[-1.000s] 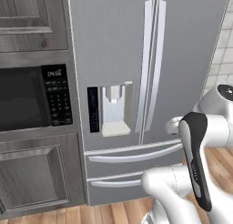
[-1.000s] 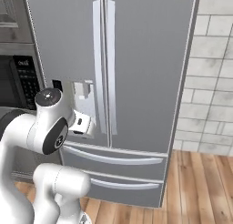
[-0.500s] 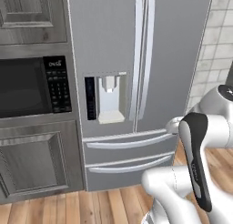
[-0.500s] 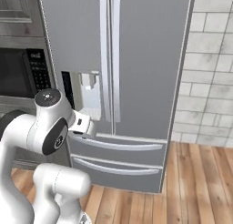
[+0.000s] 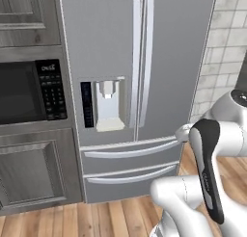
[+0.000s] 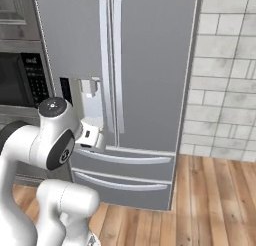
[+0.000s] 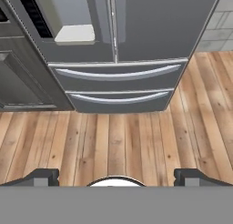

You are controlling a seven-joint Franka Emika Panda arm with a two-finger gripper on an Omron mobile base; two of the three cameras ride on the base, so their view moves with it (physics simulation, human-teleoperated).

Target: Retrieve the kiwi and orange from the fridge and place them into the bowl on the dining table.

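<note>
The grey fridge (image 5: 169,62) stands straight ahead with both doors shut, its two long handles meeting at the middle. It also shows in the right base view (image 6: 150,55) and the hand view (image 7: 154,27). Its two lower drawers (image 7: 118,84) are shut too. The kiwi and the orange are hidden. The bowl and the dining table are out of view. My gripper (image 7: 116,176) is open, with its fingertips (image 7: 43,175) far apart and nothing between them. It hangs above the wooden floor, short of the fridge and pointing at its lower half.
A built-in microwave (image 5: 24,91) and grey wood-panelled cabinets (image 5: 34,183) adjoin the fridge on the left. A pale tiled wall (image 6: 225,90) runs to its right. Wooden floor (image 7: 118,141) stretches in front of the fridge. My folded white arm (image 5: 207,168) sits low in both base views.
The whole picture has shifted and the fridge looks slightly smaller, so the base has backed away from it a little. The arm holds its folded pose and the gripper stays open.
</note>
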